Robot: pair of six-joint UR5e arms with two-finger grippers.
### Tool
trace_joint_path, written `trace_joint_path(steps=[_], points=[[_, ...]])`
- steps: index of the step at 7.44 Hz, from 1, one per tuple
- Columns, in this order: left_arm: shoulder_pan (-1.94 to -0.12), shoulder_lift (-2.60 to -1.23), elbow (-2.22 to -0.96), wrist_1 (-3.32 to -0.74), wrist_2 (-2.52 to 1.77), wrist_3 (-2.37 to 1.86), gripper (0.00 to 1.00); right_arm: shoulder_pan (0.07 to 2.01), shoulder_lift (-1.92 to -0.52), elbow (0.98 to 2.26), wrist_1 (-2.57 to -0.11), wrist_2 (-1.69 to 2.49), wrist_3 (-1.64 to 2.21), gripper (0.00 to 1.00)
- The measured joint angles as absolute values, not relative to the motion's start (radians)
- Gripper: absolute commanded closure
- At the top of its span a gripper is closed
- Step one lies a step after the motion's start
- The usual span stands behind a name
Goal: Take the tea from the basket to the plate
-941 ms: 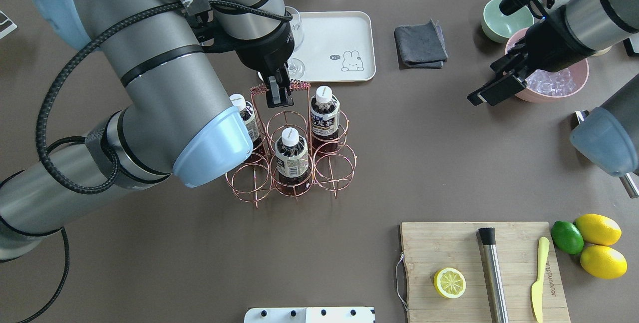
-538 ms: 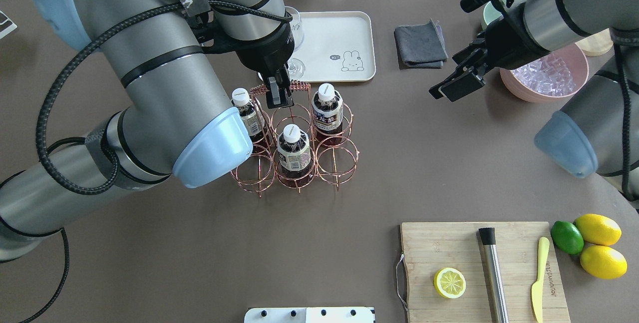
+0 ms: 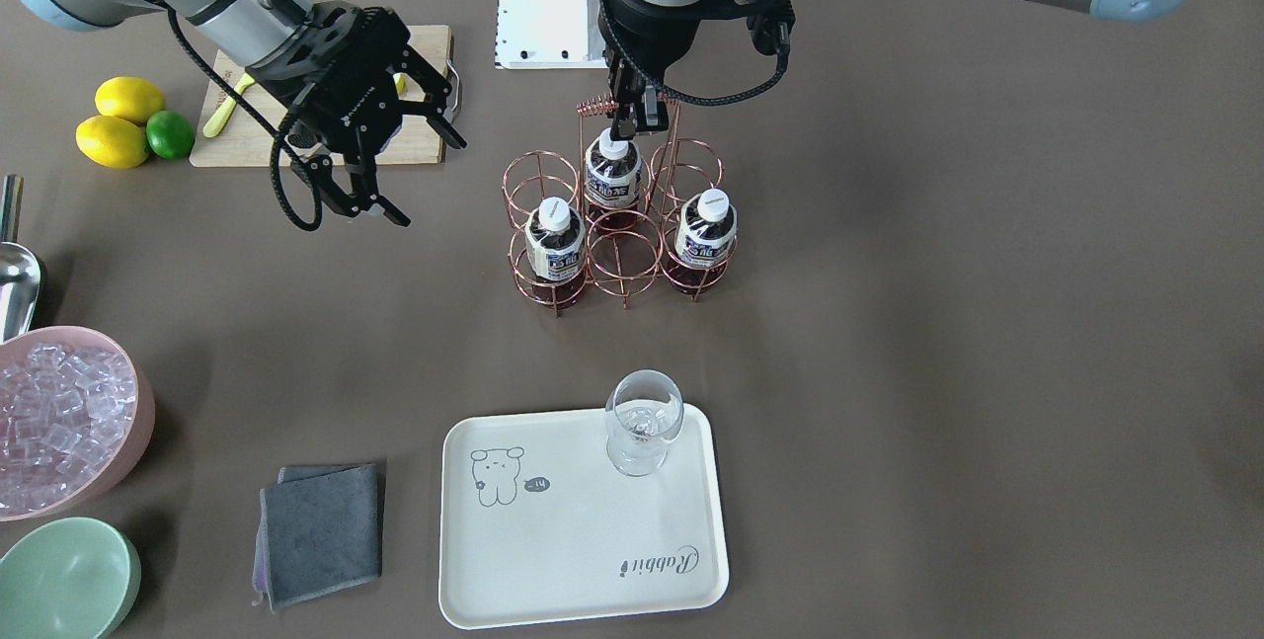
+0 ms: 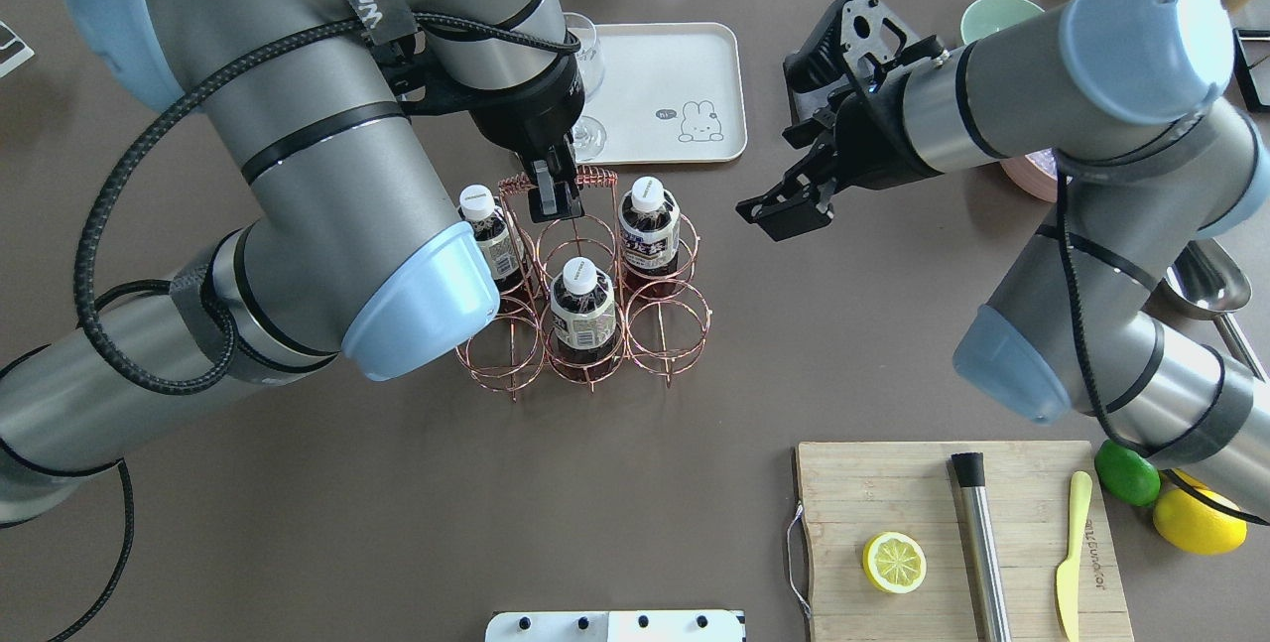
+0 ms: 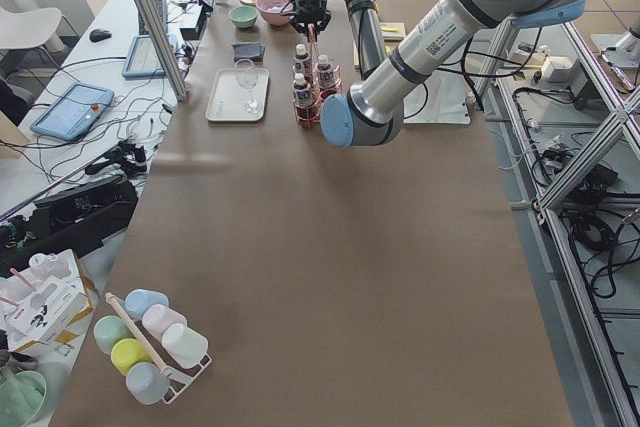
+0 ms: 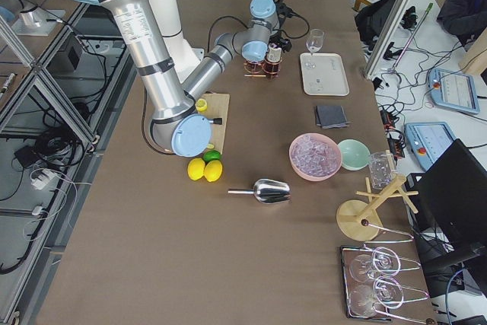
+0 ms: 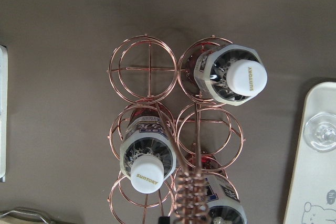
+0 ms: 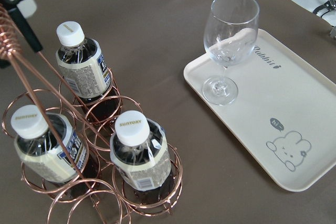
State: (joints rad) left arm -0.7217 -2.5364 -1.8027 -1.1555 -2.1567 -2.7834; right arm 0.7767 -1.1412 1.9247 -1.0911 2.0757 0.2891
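**A:** Right, front-facing camera first. Where's the tea?

**B:** Three tea bottles (image 3: 612, 175), all upright in the basket (image 3: 622, 269). One is in the middle ring on the robot's side, and two are in the outer rings toward the plate (image 3: 592, 540). The plate is well apart from the basket, with a wine glass (image 3: 642, 422) on one corner.

**A:** Fingers?

**B:** The left gripper (image 3: 632, 116) is pinched on the coiled handle. The right gripper (image 3: 427, 181) has its fingers spread wide, holds nothing and is clear of the basket.

**A:** Overhead?

**B:** Same grip on the coil. The right gripper hangs to the basket's right, level with the far row of rings. The left arm hides part of one bottle.

**A:** Left wrist?

**B:** Straight down on the rings, with the coil at the bottom edge. The fingers barely show, so the pinch is probably there but can't be checked from this view.

**A:** Right wrist?

**B:** Three white caps, close up. The glass is upright on the plate, and the bear drawing is near the plate's other end.

**A:** Side cameras?

**B:** Too small to tell the fingers.
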Motion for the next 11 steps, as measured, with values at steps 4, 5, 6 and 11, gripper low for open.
trace_joint_path(steps=[4,5,6,11], points=[[-0.721,-2.529,-1.814,-1.157,-2.154,-2.782,1.00,0.679,-1.072,1.861,-0.983,1.959,0.346,0.02],[-0.721,-2.513,-1.833,-1.157,-2.155,-2.782,1.00,0.673,-1.054,1.851,-0.979,1.958,0.355,0.03],[-0.722,-2.495,-1.855,-1.157,-2.156,-2.783,1.00,0.666,-1.044,1.839,-0.971,1.957,0.360,0.03],[-0.722,-2.479,-1.875,-1.158,-2.157,-2.790,1.00,0.634,-1.015,1.756,-0.889,1.935,0.404,0.17]])
